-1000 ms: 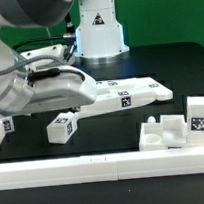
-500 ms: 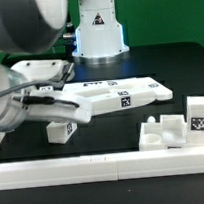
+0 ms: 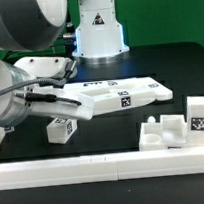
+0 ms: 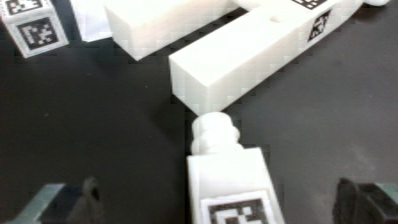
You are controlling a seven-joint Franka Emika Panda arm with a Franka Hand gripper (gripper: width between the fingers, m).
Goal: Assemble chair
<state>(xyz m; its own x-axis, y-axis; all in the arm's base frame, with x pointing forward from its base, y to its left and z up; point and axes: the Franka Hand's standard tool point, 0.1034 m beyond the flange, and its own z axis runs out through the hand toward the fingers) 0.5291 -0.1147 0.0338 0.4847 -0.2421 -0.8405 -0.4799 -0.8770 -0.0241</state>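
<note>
Beneath the claw (image 4: pixel 217 205), jaws spread wide and empty, lies a pegged bar (image 4: pixel 228 180). Best descend centred, straddling it squarely, clear of the neighbouring block (image 4: pixel 240 60), before closing.

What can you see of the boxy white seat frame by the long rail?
The seat frame looks like white moulded plastic, boxy, with open recesses and stepped walls. A taller block at its end toward the exterior view's right carries a black-and-white square tag. It rests on the black table behind the white rail, apart from the other parts; whether it touches the rail is unclear. Nothing grips it.
</note>
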